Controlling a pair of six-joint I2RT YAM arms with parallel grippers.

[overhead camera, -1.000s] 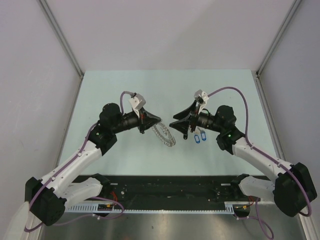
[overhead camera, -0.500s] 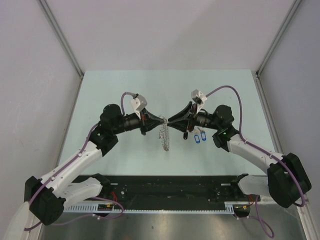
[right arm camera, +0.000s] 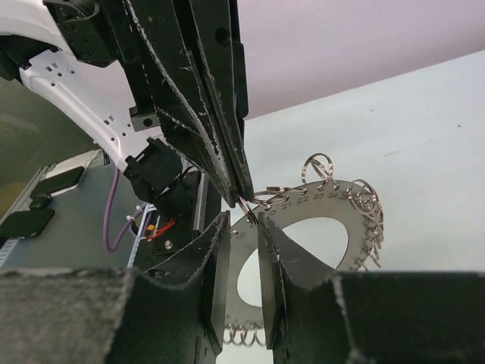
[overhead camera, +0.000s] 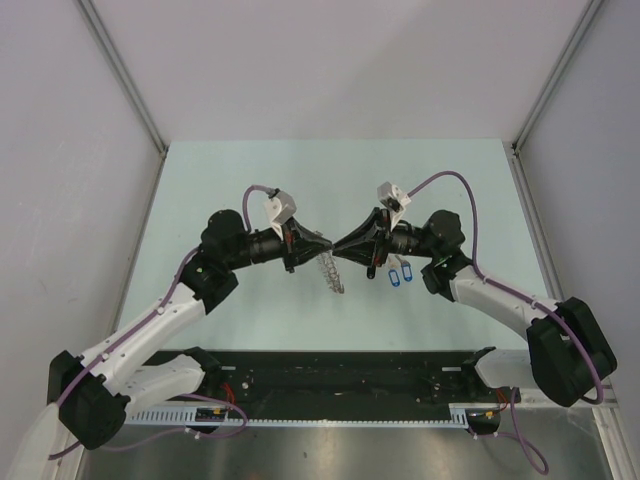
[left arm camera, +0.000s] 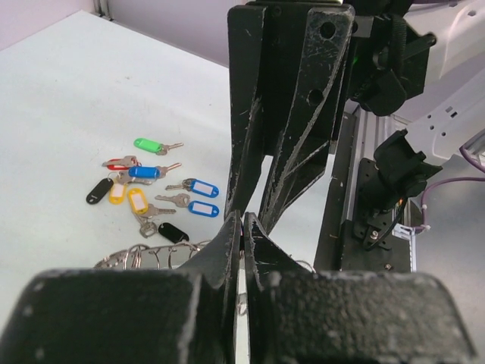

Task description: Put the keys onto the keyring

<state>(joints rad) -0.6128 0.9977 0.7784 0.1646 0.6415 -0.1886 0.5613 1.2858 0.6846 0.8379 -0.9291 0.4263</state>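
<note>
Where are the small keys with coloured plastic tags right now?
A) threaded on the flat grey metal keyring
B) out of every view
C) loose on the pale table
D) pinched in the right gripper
C: in the left wrist view the small keys with coloured plastic tags lie scattered on the pale table, none hanging on the flat grey metal keyring.
</note>
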